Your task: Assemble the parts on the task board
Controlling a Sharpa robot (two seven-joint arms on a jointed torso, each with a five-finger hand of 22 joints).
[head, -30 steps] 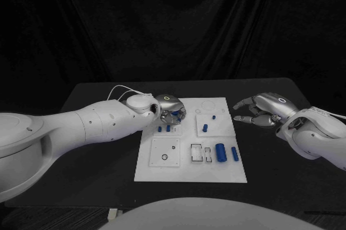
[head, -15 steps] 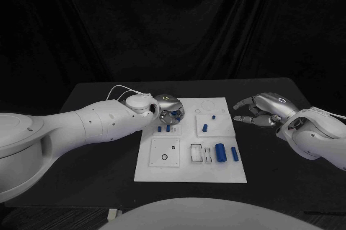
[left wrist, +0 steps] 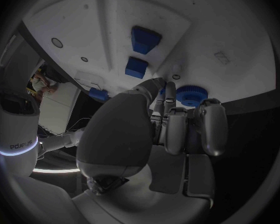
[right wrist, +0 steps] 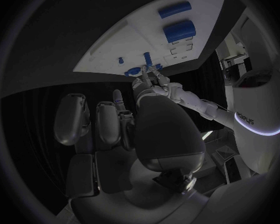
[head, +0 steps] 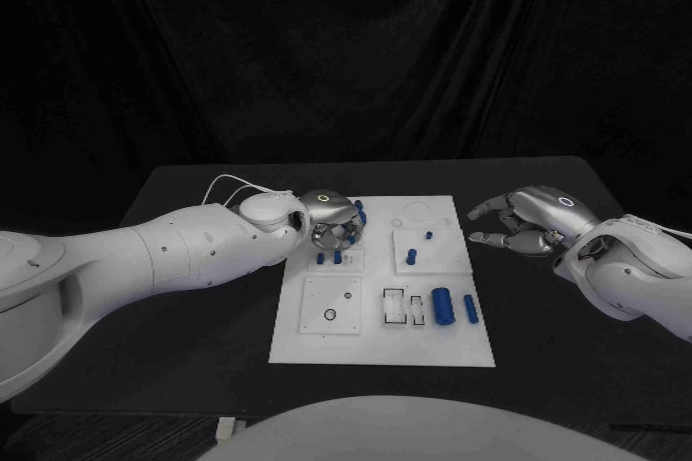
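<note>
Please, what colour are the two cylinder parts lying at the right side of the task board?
Blue. The two cylinder parts show best in the head view, on the white task board.

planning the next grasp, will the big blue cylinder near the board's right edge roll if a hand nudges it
Probably: the big blue cylinder lies on its side on the flat task board, so a sideways nudge would likely roll it. It looks smooth, so possibly slippery.

Left hand (head: 333, 219) over the task board's (head: 382, 346) far-left corner; right hand (head: 522, 222) beside its right edge.
</note>
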